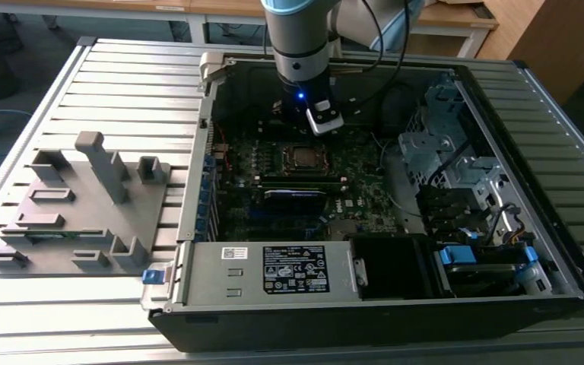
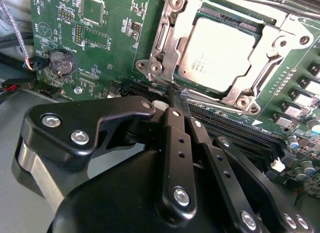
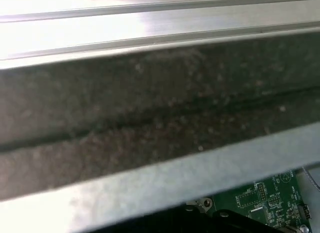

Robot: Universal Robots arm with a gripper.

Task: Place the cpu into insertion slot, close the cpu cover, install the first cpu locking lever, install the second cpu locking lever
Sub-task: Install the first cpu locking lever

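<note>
Cpu [image 2: 220, 53] lies in the insertion slot [image 1: 303, 157] under the shut cpu cover [image 2: 162, 43], at six o'clock from my claw [image 1: 324, 123] in the exterior view. Its fingers [image 2: 176, 133] are together; I judge the locking step is in hand and needs steady pressing.

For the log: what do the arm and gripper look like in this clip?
The arm is a silver-grey cylinder with a pale blue joint cap, a black band and a small blue light near the wrist. A black cable hangs beside it. The gripper is matte black, with jointed link bars held by silver screws.
</note>
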